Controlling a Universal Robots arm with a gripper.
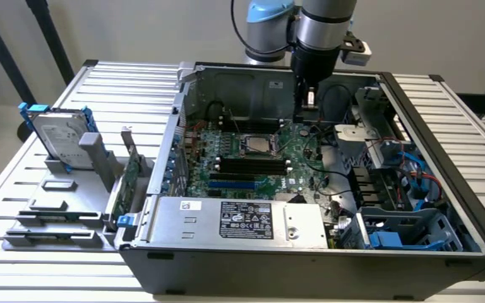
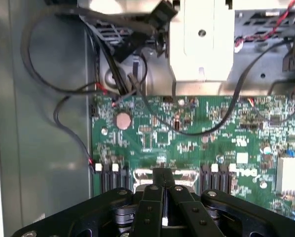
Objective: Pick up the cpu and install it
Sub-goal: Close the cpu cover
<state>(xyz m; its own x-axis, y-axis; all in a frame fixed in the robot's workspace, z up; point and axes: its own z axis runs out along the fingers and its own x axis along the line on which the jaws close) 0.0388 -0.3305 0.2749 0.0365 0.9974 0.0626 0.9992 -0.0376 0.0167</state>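
Observation:
The cpu (image 1: 257, 144) lies flat in the socket in the middle of the green motherboard (image 1: 225, 173), its dull silver top facing up. My gripper (image 1: 300, 117) hangs straight down inside the open computer case, just past the socket's far corner on the exterior view's right. The fingers are pressed together with nothing visible between them. In the wrist view the black fingers (image 2: 155, 185) meet over the motherboard (image 2: 197, 133), with bright socket metal (image 2: 141, 173) showing on both sides of their tips. Whether the tips touch that metal is unclear.
A silver hard drive (image 1: 57, 136) with blue brackets stands in a grey holder (image 1: 57, 218) outside the case (image 1: 184, 95). A grey labelled box (image 1: 242, 221) fills the case's near side. Loose black cables (image 2: 63, 89) and a blue drive cage (image 1: 394, 237) crowd the case.

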